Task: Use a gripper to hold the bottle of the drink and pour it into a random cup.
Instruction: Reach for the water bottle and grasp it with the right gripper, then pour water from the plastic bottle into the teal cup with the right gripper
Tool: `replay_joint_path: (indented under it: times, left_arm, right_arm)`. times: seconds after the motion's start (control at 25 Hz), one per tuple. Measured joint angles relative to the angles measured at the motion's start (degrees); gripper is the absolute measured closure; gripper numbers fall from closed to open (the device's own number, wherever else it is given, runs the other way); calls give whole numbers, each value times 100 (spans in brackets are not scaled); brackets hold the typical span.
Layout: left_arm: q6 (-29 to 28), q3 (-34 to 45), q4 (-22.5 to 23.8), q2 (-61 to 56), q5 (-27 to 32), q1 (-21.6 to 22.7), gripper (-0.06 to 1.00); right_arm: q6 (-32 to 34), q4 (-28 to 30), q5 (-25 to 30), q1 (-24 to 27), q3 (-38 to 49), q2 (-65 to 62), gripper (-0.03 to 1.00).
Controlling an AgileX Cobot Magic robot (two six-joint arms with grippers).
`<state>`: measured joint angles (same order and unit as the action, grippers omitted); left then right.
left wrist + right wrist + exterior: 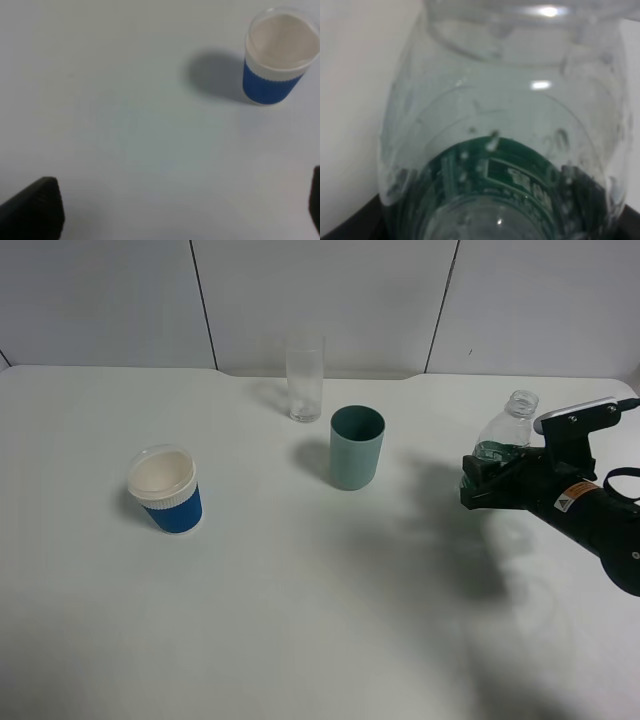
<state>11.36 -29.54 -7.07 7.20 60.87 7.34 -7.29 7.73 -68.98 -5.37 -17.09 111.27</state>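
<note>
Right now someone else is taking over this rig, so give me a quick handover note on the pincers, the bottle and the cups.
Right pincer: shut on the drink bottle, which is near upright, uncapped and still standing on the table.
Left pincer: open, empty, near the blue cup.
Teal cup: upright mid-table, to the bottle's left in the high view and apart from it. Tall clear glass stands behind it.
Done: bottle grasped.
Left: carry it over the teal cup, tilt, pour.
</note>
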Motion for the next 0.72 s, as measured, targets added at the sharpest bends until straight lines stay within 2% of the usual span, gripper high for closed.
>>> replay_joint_path:
  times: [0.4,0.52,0.72]
  left_arm:
    - [0,0,0,0,0,0,-5]
    - [0,0,0,0,0,0,-5]
    - [0,0,0,0,0,0,-5]
  right_arm:
    - [25,-240,43,0,119,-460,40]
    - [289,-250,38,-8,119,-772,40]
    - [498,-849,115,-244,122,-1180,40]
